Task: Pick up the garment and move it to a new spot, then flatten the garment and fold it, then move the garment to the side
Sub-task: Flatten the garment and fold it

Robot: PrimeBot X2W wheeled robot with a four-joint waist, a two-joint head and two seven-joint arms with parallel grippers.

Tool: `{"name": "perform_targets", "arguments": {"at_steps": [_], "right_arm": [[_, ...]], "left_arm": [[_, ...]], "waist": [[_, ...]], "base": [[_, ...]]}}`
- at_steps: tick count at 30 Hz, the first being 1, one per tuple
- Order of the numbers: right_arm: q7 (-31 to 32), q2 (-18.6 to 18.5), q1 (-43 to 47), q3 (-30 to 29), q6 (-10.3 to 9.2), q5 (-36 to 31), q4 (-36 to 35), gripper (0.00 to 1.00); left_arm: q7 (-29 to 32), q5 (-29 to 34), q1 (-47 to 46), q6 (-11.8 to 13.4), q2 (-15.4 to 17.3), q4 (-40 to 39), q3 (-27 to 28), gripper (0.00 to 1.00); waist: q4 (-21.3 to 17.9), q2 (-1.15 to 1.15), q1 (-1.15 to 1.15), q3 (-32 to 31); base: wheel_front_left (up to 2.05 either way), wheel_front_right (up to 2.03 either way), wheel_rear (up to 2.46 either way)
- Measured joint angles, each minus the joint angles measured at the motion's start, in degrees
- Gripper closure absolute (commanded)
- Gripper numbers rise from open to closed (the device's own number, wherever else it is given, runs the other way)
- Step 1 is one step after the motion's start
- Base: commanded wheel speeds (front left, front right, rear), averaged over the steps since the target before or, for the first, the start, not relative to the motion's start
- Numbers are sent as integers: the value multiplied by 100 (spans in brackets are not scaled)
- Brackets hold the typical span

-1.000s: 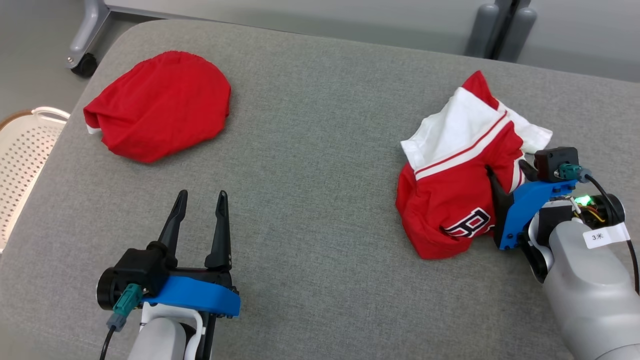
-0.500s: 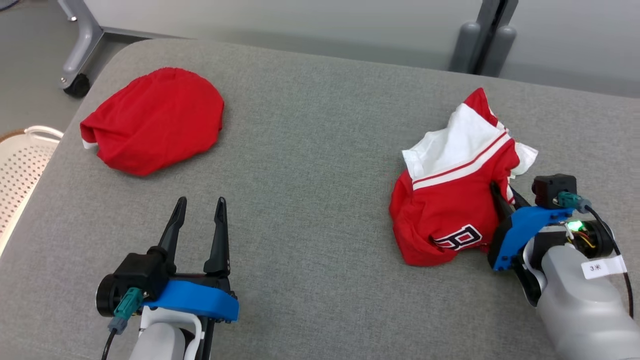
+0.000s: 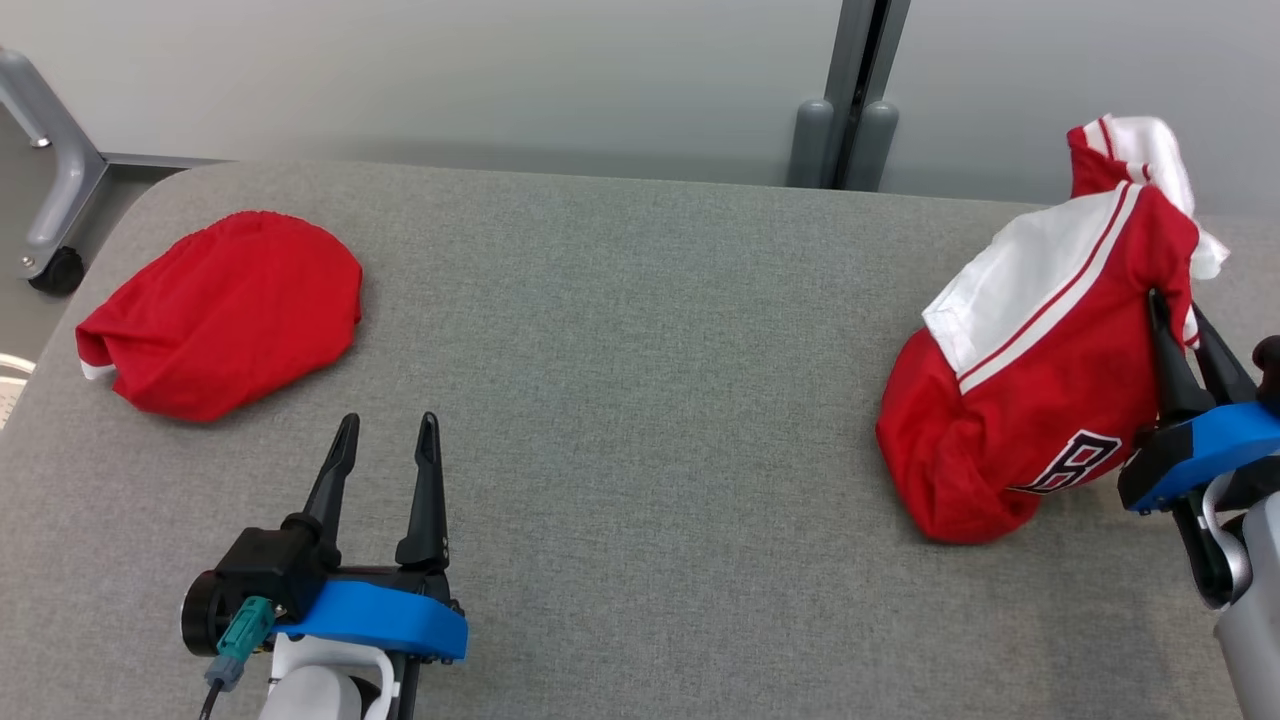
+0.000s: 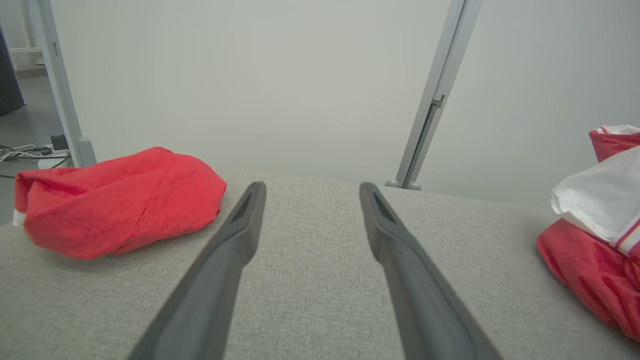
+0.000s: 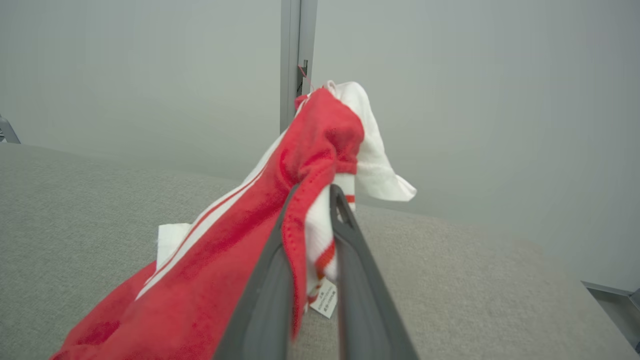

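A red cloth bundle (image 3: 225, 310) (crumpled) lies on a grey table (image 3: 620, 400).

Garment (image 3: 1030, 400): red jersey with a white panel, red stripes and a letter print on the front. It's crumpled and bunched. The top fold is raised, pinched in the right gripper (image 3: 1174, 312). The lower red bulk sits on the grey table (image 3: 640, 350), right side. A small white tag hangs by the pinch.

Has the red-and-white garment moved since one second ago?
Yes. The red-and-white garment, pinched by the right gripper, has risen and shifted right, away from the plain red garment.
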Motion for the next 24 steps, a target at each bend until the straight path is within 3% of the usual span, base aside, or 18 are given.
{"name": "perform_targets", "arguments": {"at_steps": [5,12,17,24], "right_arm": [[-1,12,190,107,0,-199,-769,100],[189,411,213,1180,0,-315,-1168,100],[263,845,140,2154,1,-249,-958,100],[224,1481,-223,3140,1,-85,-136,100]], "left_arm": [[0,-14,62,0,0,0,-12,0],[0,-76,210,10,1,-3,-57,0],[0,-118,253,37,1,15,-71,0],[0,-167,321,51,1,33,-66,0]], "waist": [[-19,0,0,-124],[125,0,0,-350],[355,0,0,-448],[661,0,0,-409]], "base": [[0,0,0],[0,0,0],[0,0,0],[0,0,0]]}}
